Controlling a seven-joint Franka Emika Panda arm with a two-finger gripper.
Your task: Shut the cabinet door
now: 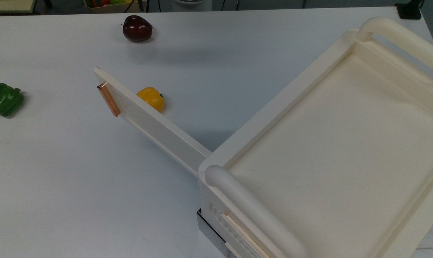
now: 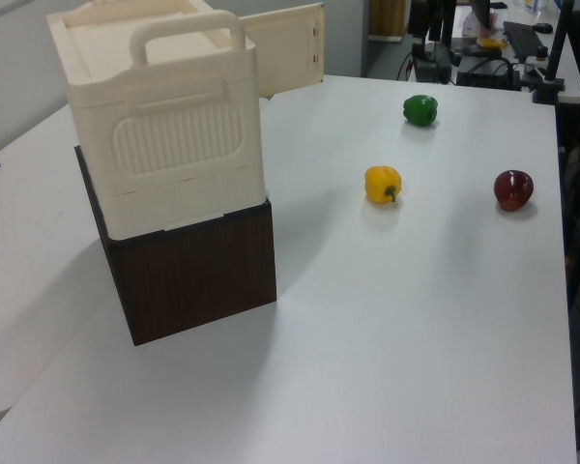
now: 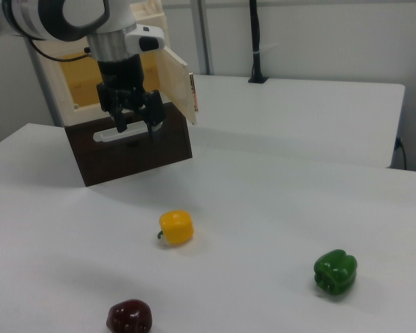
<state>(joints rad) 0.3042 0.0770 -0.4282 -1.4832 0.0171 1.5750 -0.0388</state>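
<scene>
The cabinet door stands wide open; the gripper hangs in front, fingers apart, holding nothing.

The robot arm hangs in front of the cabinet. Its gripper points down, and its two black fingers are spread apart with nothing between them. The cabinet door stands open, with a small copper handle at its edge. A dark brown box sits under the cabinet. On the white table lie a yellow pepper, a green pepper and a dark red apple, well apart.
</scene>
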